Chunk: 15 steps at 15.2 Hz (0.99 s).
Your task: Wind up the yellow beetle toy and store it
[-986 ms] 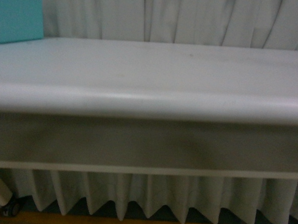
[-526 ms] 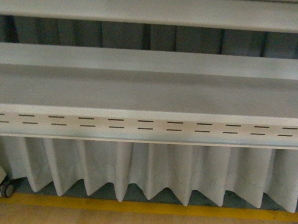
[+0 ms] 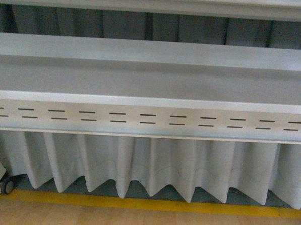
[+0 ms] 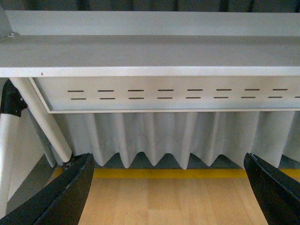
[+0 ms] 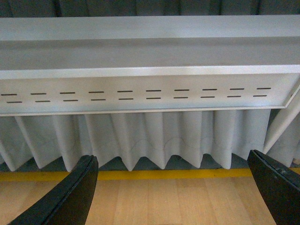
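The yellow beetle toy is out of view in every frame. My left gripper [image 4: 171, 194] is open, its two black fingers [image 4: 61, 197] spread wide over bare wooden floor, holding nothing. My right gripper [image 5: 174, 194] is open in the same way, with black fingers [image 5: 68, 199] far apart above the floor and nothing between them. Neither arm appears in the front view.
A grey metal table frame [image 3: 150, 117] with rows of slots spans the front view, with a pleated white curtain [image 3: 147, 165] hanging below it. A yellow floor line [image 3: 145, 204] runs along the wooden floor. A white leg with a caster [image 3: 2, 186] stands at the lower left.
The front view has dropped from the white tabletop and teal block down to the slotted frame, curtain and floor, and shifted slightly further between the last two frames.
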Tool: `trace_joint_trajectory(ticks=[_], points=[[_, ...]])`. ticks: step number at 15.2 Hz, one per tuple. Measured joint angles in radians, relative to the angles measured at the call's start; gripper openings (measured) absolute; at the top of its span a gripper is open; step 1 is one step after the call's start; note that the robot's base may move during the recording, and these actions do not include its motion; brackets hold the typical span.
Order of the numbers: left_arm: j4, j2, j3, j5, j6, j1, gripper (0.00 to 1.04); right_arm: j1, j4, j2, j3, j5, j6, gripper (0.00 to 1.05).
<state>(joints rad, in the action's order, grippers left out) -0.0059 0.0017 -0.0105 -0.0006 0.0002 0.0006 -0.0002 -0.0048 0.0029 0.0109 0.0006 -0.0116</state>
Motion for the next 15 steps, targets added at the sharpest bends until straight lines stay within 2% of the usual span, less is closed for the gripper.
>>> trace_joint_trajectory(ticks=[15], points=[[0.0,0.0,0.0,0.0,0.0,0.0,0.98,0.0,0.0,0.0,0.0,0.0,0.0,0.98]])
